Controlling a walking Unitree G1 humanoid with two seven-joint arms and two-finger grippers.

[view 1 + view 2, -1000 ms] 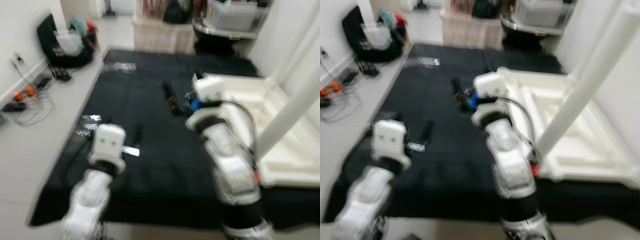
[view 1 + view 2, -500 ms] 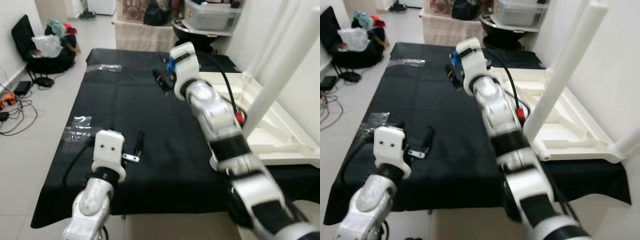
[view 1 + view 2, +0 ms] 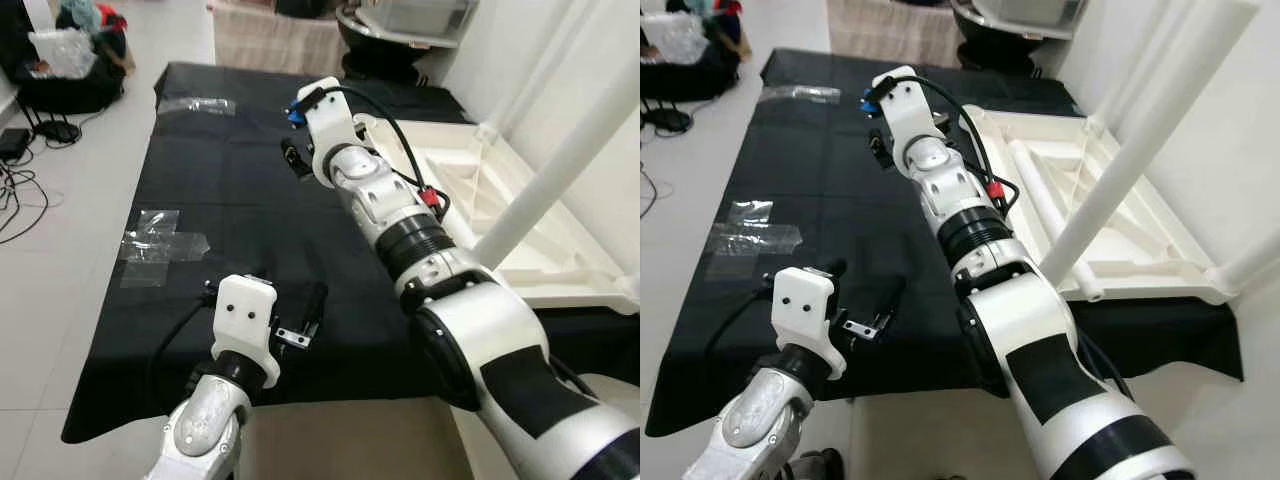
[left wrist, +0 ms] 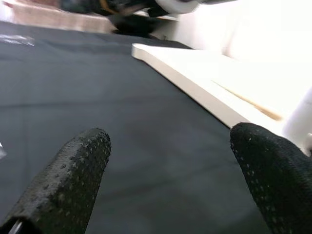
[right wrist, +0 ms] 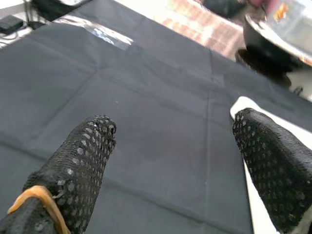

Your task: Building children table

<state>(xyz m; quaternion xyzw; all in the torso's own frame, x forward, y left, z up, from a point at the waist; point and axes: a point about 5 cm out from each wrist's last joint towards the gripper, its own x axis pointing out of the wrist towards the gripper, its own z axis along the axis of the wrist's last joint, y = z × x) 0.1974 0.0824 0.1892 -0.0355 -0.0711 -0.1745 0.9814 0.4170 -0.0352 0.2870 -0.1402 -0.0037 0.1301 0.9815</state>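
The white children's table (image 3: 470, 215) lies upside down on the right side of a black cloth (image 3: 240, 200), with a white leg (image 3: 560, 150) standing up from it. My right arm stretches far out over the cloth. Its gripper (image 3: 292, 157) is open just left of the table's far corner, and the right wrist view shows only cloth between its fingertips (image 5: 83, 156) and the table's edge (image 5: 242, 105) beside them. My left gripper (image 3: 862, 283) hovers open and low near the cloth's front edge, holding nothing. The left wrist view shows the table's side (image 4: 195, 83) ahead.
Strips of clear tape are stuck on the cloth at mid-left (image 3: 160, 235) and at the far end (image 3: 195, 103). Dark bags (image 3: 60, 70) and cables (image 3: 15, 180) sit on the floor to the left. Beyond the cloth stand a bench (image 3: 270, 40) and a black tub (image 3: 390, 55).
The camera has shifted and the picture has sharpened. My right arm has stretched farther out over the cloth toward its far end. The left gripper stays low near the front edge.
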